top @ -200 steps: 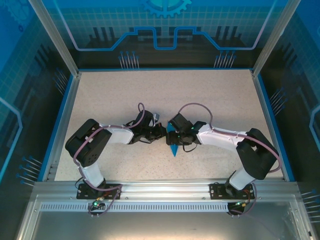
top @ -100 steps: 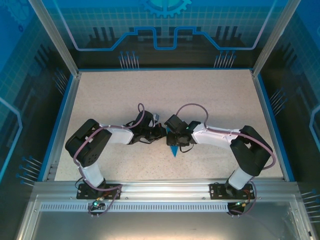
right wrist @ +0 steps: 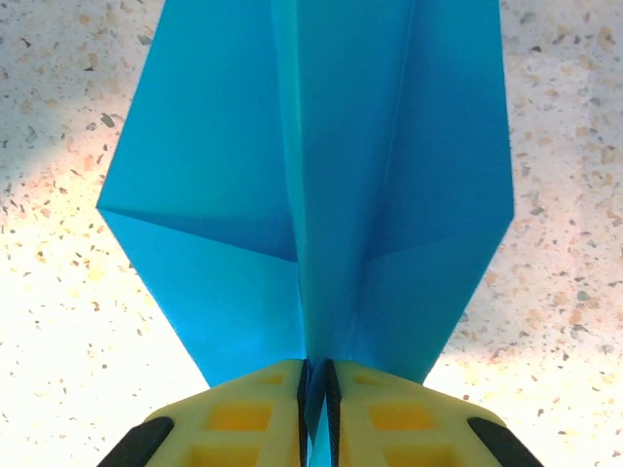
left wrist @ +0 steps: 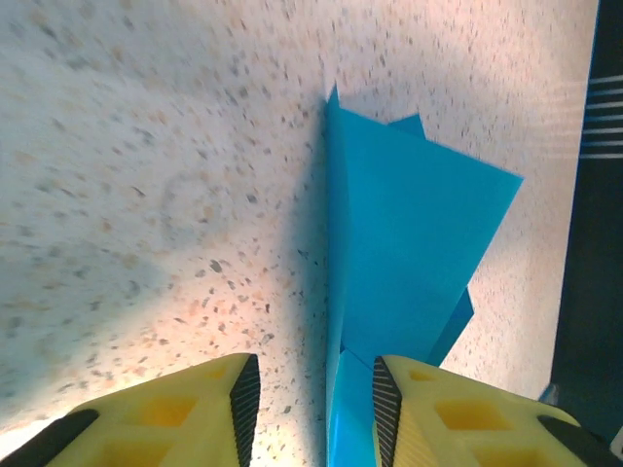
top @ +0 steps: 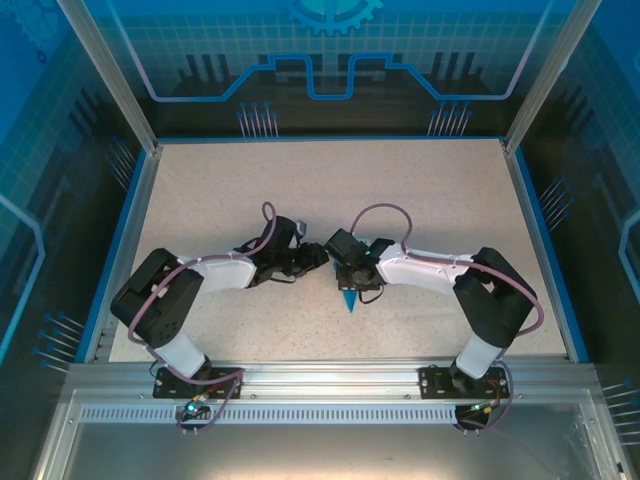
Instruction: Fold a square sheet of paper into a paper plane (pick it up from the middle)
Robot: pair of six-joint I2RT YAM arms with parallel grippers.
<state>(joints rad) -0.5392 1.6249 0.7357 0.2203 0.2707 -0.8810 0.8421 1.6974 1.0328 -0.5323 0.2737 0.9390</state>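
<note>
paper plane (right wrist: 321, 195) | right jaws pinch crease | left jaws apart, maybe touching

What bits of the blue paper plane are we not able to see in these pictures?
- Top view: the right arm covers most of the paper plane; the tip poking out is too small to show folds.
- Right wrist view: the top edge cuts off its far end; the right gripper hides the pinched part.
- Left wrist view: the bottom edge cuts off its near end beside the left gripper.
</note>
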